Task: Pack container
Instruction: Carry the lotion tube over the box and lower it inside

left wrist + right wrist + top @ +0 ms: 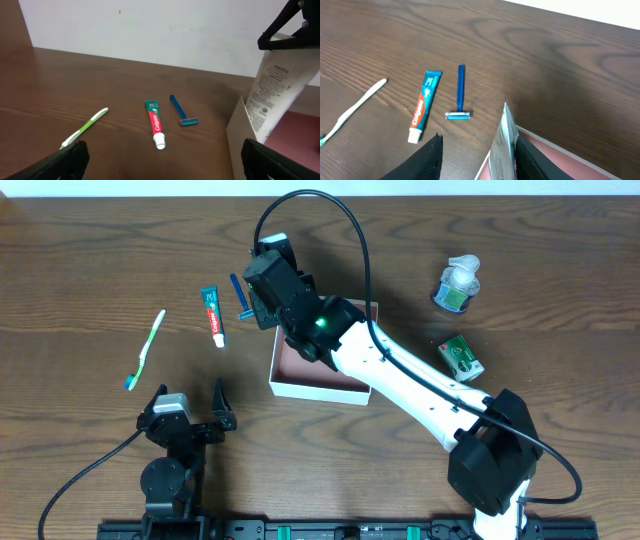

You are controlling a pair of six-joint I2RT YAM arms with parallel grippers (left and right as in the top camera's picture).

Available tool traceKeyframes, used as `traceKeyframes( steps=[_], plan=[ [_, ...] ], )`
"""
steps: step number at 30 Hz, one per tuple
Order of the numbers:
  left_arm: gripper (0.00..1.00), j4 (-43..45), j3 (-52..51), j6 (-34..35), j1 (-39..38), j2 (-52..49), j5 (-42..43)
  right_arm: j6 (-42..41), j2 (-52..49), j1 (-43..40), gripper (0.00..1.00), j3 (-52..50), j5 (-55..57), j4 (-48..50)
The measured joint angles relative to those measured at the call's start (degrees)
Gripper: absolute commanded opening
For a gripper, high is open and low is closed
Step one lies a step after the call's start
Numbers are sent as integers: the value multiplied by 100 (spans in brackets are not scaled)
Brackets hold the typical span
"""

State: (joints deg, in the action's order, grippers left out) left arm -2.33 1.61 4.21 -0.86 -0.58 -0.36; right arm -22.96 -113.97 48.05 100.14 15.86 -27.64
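Right gripper (481,159) part open around a white printed plastic tube (278,85), slightly tilted, lower end just inside the wall of the shallow square cardboard box (312,391) (white outside, reddish-brown inside). Box sits mid-frame in overhead. Left gripper (190,406) lower left, fingers spread wide, holding nothing. Left of box: blue disposable razor (240,297), red-white-green toothpaste tube (214,315), green-and-white toothbrush (145,350). Right side: clear bottle with green contents (458,284), small green carton (461,357).

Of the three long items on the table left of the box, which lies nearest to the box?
The blue razor lies nearest the box; the toothpaste is next, and the green toothbrush is farthest.
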Motion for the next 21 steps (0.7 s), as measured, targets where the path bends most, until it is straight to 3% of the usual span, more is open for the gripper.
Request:
traceKeyframes(
  steps=[7, 10, 21],
  plan=[
    [98, 0, 0, 0, 0, 0, 0, 63, 0, 0, 22, 0, 31, -42],
    [98, -2, 0, 0, 0, 0, 0, 118, 0, 0, 3, 0, 83, -44],
    [98, -2, 0, -2, 0, 0, 0, 219, -2, 0, 1, 0, 457, -85]
  ],
)
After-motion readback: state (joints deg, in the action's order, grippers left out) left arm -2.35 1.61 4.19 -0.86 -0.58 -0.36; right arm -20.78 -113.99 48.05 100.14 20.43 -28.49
